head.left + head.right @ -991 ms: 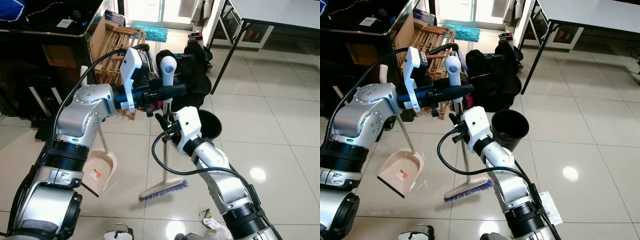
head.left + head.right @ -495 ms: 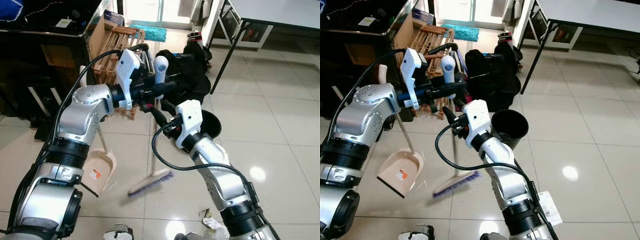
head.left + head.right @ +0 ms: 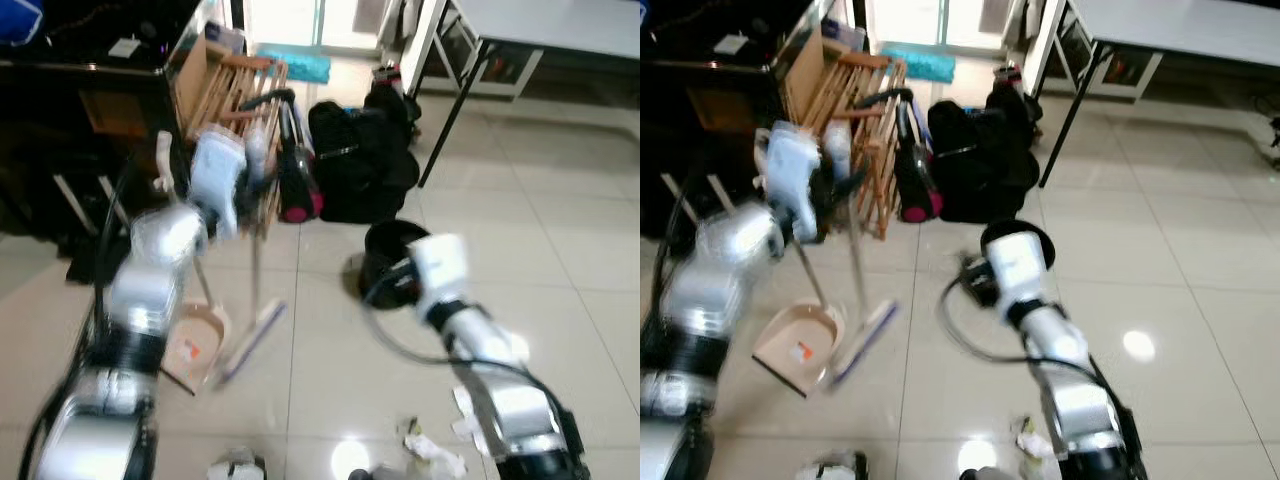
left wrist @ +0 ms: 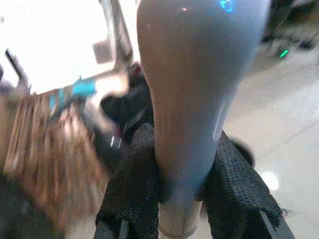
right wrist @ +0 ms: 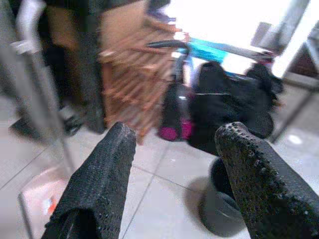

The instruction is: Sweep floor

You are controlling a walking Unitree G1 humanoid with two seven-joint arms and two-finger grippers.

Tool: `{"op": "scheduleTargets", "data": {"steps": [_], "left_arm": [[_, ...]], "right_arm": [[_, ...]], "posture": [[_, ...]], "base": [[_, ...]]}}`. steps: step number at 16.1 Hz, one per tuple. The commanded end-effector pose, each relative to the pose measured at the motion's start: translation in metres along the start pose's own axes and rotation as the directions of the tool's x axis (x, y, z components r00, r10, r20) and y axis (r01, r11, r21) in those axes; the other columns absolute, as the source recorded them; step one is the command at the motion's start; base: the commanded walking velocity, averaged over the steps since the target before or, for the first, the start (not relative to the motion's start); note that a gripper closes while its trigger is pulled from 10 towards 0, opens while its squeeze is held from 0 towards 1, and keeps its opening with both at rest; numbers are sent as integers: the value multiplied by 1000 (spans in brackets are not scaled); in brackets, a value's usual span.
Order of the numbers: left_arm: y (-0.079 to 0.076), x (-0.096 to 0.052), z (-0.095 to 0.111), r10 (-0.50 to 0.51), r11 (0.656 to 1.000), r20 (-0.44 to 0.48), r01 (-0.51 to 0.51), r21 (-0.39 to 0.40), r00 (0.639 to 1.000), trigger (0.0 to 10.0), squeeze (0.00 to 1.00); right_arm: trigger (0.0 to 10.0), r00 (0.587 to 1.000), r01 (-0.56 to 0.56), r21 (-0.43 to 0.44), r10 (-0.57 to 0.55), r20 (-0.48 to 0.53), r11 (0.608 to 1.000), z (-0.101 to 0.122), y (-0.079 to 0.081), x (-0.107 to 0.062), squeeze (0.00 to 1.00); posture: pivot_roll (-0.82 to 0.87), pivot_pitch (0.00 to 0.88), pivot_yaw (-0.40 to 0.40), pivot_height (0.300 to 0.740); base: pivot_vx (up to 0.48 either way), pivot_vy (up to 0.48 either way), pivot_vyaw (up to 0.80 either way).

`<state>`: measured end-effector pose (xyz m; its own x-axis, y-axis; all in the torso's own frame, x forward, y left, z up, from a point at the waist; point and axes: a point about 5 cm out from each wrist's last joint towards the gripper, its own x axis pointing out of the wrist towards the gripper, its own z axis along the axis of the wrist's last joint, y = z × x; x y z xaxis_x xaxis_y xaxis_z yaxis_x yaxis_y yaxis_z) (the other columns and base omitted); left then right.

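Left wrist view shows our left gripper [image 4: 187, 199] pinching the broom [image 3: 252, 290] handle; our right gripper [image 5: 174, 179] hangs spread, empty. We're mid-sweep; next, push the bristles toward the dustpan [image 3: 195, 340].

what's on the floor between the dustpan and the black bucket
In the right eye view, the broom head lies beside the dustpan; from there to the black bucket, bare tile.

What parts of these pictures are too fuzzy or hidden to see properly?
- Left gripper, head views: motion blur smears the arm. The left wrist view shows it shut on the broom handle.
- Broom head, head views: blurred, bristles unclear.
- Dustpan: sticker too small and blurred to read.
- Bin: the right arm covers part of it, so its contents are hidden.
- Litter: cut off by the bottom edge.
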<state>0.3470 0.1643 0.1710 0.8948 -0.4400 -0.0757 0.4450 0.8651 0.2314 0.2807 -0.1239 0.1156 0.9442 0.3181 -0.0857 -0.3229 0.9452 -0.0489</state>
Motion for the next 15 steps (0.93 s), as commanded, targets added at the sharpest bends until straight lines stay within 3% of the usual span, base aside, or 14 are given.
{"op": "scheduleTargets", "data": {"steps": [1,2,4,7,11,15], "left_arm": [[-3,-6,7,67,998,1,-67,-13,998,10000,0],[-4,-10,5,100,995,-8,-100,-13,995,10000,0],[-13,-33,-8,186,982,10,-186,-14,982,10000,0],[-12,-62,-19,249,966,-31,-246,84,968,10000,0],[-12,-84,-22,307,950,-10,-305,73,952,10000,0],[-12,-94,-18,339,938,3,-339,66,941,10000,0]], "right_arm": [[10000,998,50,57,-51,31,997,6,-4,-1,0],[10000,997,62,70,-65,39,996,8,-4,-1,0],[10000,997,56,82,-60,53,995,11,5,3,0],[10000,996,74,114,-79,46,991,10,8,4,0],[10000,995,42,98,-50,81,994,12,9,4,0],[10000,995,-2,125,-11,101,992,14,12,4,0]], "posture": [[142,79,-86,740],[142,79,-86,740],[156,86,-106,740],[165,91,-118,740],[166,94,-126,740],[170,97,-127,740]], "base": [[0,0,0],[0,0,0],[0,0,0],[0,0,0],[0,0,0],[0,0,0]]}}
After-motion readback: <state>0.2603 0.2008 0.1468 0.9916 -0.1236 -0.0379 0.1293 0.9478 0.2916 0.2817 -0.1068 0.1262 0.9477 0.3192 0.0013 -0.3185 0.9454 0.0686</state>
